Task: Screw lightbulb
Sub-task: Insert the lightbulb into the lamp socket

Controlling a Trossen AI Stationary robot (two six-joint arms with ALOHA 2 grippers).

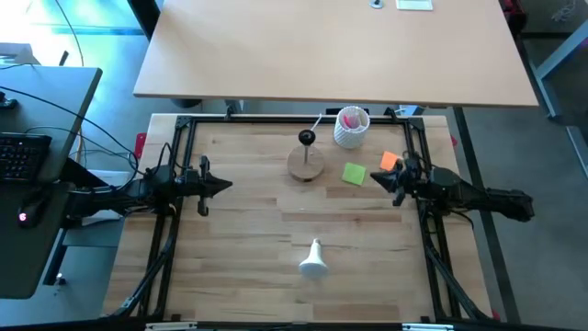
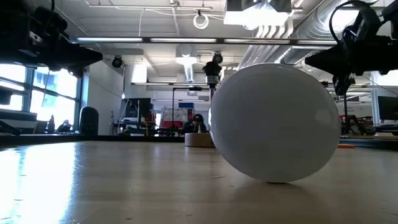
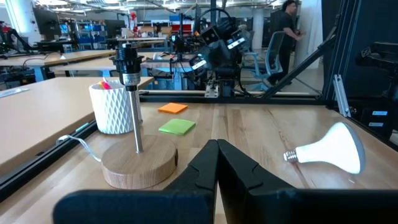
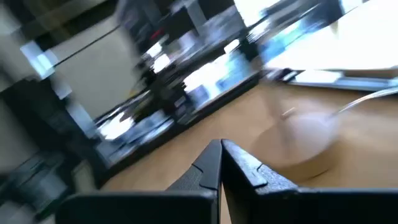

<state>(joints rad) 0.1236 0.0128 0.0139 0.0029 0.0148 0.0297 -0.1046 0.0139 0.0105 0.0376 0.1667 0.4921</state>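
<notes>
So basically nothing's done yet on this one. The lightbulb (image 1: 313,260) is just lying on its side on the tabletop (image 1: 248,230), toward the near edge and roughly in the middle between the two arms. From the high view its round globe points toward the near edge and the screw base points toward the far side. Nobody's touching it.

The socket (image 1: 306,139) it presumably has to go into stands on a post on a round wooden base (image 1: 306,165) at the far side of the tabletop, well apart from the bulb. It's empty as far as I can see in the left wrist view. Right beside it, a bit farther right, is a white ribbed cup (image 1: 351,127) with pink stuff in it, and there's a green sticky note (image 1: 354,173) and an orange one (image 1: 390,161) lying to the right of the base.

The left gripper (image 1: 223,185) hangs over the left side of the tabletop, fingers pressed together, holding nothing. The right gripper (image 1: 374,180) is over the right side, just beside the orange note, and its fingers are also together and empty.

So my read: the whole job is still ahead. One arm has to open up, get the bulb off the tabletop, bring it upright over the socket, seat the threads, then twist. The wooden base isn't being held either, so I'd guess it may want steadying during the turning.
</notes>
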